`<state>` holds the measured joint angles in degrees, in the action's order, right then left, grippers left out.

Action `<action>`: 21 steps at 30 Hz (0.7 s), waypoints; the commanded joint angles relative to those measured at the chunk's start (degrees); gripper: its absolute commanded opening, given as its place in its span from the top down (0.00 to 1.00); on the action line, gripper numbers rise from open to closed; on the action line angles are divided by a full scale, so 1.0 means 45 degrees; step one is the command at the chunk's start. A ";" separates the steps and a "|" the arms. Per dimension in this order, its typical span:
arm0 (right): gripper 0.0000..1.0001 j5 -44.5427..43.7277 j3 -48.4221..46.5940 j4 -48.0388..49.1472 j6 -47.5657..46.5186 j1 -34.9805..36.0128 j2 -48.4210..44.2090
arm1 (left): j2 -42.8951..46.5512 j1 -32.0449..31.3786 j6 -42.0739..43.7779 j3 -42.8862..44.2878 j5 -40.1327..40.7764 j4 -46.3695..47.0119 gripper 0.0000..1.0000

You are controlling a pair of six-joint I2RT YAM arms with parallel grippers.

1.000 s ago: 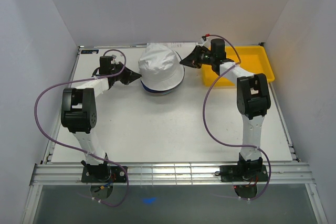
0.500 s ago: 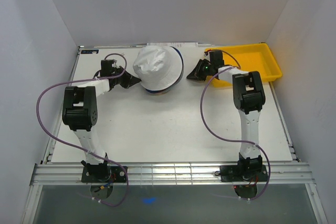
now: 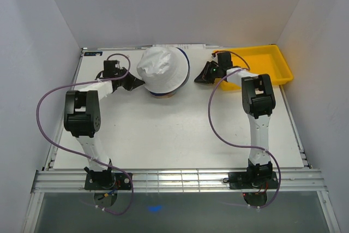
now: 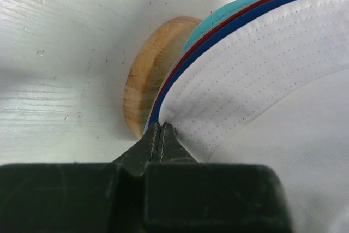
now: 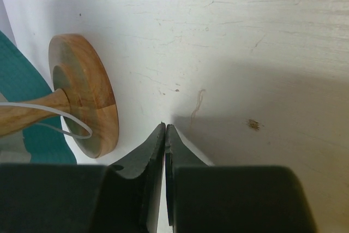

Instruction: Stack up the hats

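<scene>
The right gripper [image 3: 200, 77], closed and empty, is drawing back from the white hat [image 3: 161, 69], which is now tilting left atop the other hats [image 4: 234, 9] on the wooden stand [image 4: 144, 91]. The closed left gripper [image 4: 159, 135] is touching its brim. The stack is looking complete. White walls [image 3: 163, 9] are enclosing the pale bench [image 3: 174, 129], with a yellow tray [image 3: 262, 61] at far right.

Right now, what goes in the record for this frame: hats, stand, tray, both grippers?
hats: white hat on top; coloured brims beneath: navy, dark red, teal
wooden stand: carrying the stack
yellow tray: far right
left gripper: shut, tips at the white brim's edge
right gripper: shut, holding nothing, near the stand's base
</scene>
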<state>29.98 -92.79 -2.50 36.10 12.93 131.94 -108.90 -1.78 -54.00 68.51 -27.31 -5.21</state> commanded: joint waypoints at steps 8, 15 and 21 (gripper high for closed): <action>0.79 0.0370 -0.1722 -0.0966 -0.0072 0.0213 -0.1350 | 0.1544 0.0318 0.0379 0.0869 0.0620 -0.0990 1.00; 0.55 -0.0215 -0.2523 -0.1904 -0.0248 0.0213 -0.1819 | 0.1837 0.0318 0.0417 0.1338 0.0444 -0.1166 1.00; 0.46 -0.0372 -0.2894 -0.2159 -0.0151 0.0213 -0.2346 | 0.1896 0.0318 0.0340 0.1728 0.0171 -0.1224 1.00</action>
<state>29.17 -103.09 -10.70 35.68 13.69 125.27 -104.77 -0.73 -52.75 73.28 -25.47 -10.90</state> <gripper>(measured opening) 0.537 0.006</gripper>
